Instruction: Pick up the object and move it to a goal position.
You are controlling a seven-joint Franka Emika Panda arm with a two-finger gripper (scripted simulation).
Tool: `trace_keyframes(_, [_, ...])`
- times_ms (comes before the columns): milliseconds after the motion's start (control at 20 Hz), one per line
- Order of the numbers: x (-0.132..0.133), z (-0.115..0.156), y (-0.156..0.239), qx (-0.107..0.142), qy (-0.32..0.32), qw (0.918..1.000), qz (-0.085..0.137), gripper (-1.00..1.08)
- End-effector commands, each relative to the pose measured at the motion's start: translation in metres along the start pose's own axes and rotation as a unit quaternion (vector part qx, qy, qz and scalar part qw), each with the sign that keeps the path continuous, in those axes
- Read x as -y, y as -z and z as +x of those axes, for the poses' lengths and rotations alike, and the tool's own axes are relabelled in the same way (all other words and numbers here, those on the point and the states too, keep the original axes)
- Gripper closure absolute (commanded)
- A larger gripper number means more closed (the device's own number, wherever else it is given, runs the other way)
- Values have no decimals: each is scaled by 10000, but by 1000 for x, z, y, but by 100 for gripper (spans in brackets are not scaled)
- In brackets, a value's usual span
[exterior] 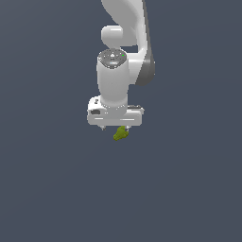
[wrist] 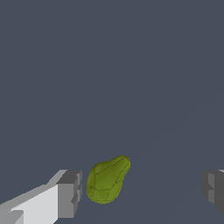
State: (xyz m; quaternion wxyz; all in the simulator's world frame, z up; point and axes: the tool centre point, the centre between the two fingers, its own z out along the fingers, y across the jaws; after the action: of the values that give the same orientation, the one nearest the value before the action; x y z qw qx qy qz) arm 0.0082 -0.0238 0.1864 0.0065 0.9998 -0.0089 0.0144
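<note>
Evidently the step in hand is the approach to the grasp. The white gripper point(exterior: 115, 126) hangs straight down from the arm point(exterior: 124, 28) over a plain dark grey surface point(exterior: 47, 189) (whether a table or a floor, nothing here says), and the object point(exterior: 121, 133), a small olive-green lumpy thing shaped rather like a pear, shows just under the gripper's lower edge in the exterior view, slightly toward that view's right.

From the wrist view the fingers point(wrist: 69, 192) stand wide apart and grip nothing. The object point(wrist: 107, 179) lies in the gap between them but far from centred: it sits just beside one grey pad without visibly touching it, while the other pad is well apart on the far side. Its narrow end points away from the nearer pad at a slant.

Whether the object rests on the surface I cannot say for sure, as no shadow or contact line is plain. No goal marker shows in either picture.

By my judgement nothing of the carry has begun. The next move calls for a small sideways shift to bring the object midway between the pads, a further descent if the pads are still too high, then a gentle closing across its thicker body.
</note>
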Motion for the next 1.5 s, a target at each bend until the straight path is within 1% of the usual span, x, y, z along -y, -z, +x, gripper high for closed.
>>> trace_keyframes(0, [1, 0, 0, 1, -11, 10000, 2, -92])
trace_keyframes(250, [2, -2, -3, 6, -197, 9998, 10, -92])
trace_keyframes(500, [4, -6, -9, 17, -534, 9986, 21, -92])
trace_keyframes(800, [8, -13, -18, 38, -1144, 9934, 38, -92])
trace_keyframes(950, [10, -17, -24, 52, -1531, 9882, 45, -92])
trace_keyframes(1100, [12, -22, -31, 66, -1928, 9812, 51, -92])
trace_keyframes(1250, [13, -27, -36, 79, -2323, 9726, 53, -92])
trace_keyframes(1450, [16, -33, -44, 97, -2845, 9586, 54, -92])
